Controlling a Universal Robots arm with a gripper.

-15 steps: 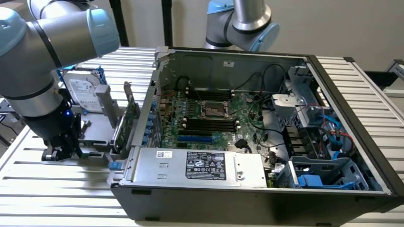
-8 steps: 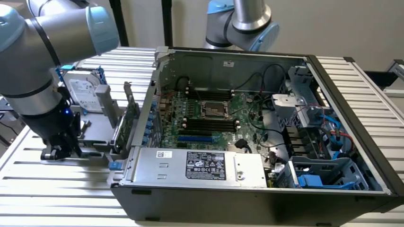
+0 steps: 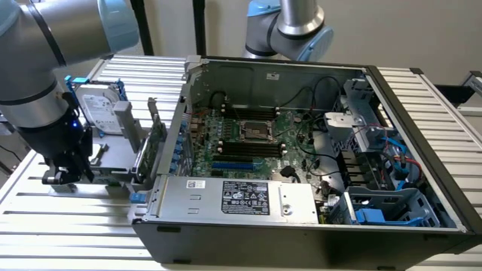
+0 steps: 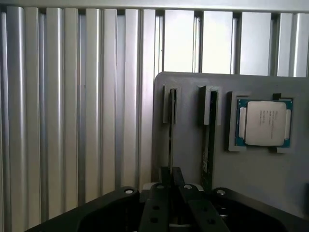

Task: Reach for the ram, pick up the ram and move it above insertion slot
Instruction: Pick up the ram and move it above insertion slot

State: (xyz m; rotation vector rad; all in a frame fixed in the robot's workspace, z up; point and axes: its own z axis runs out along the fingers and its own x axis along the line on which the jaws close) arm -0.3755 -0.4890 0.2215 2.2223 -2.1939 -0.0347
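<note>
- The ribbed aluminium table [image 4: 72, 96] carries everything. The big open black computer case [image 3: 301, 243] sits on it, and its black motherboard slots [image 3: 249, 149] are well apart from your arm.
- The flat grey holder plate [image 4: 193, 164] lies beside the case, toward the exterior view's left.
- Your black gripper [image 4: 171, 178] is down on that plate, fingers pinching the ram [image 4: 170, 130]. That's the long, thin, flat circuit-board stick standing on edge in a groove, with a second similar stick [image 4: 209, 145] just beside it.
- Handling-wise, I'd guess it's light and stiff but thin and fragile. Grip the flat faces, go gentle on the squeeze, and lift straight with no twisting.
</note>
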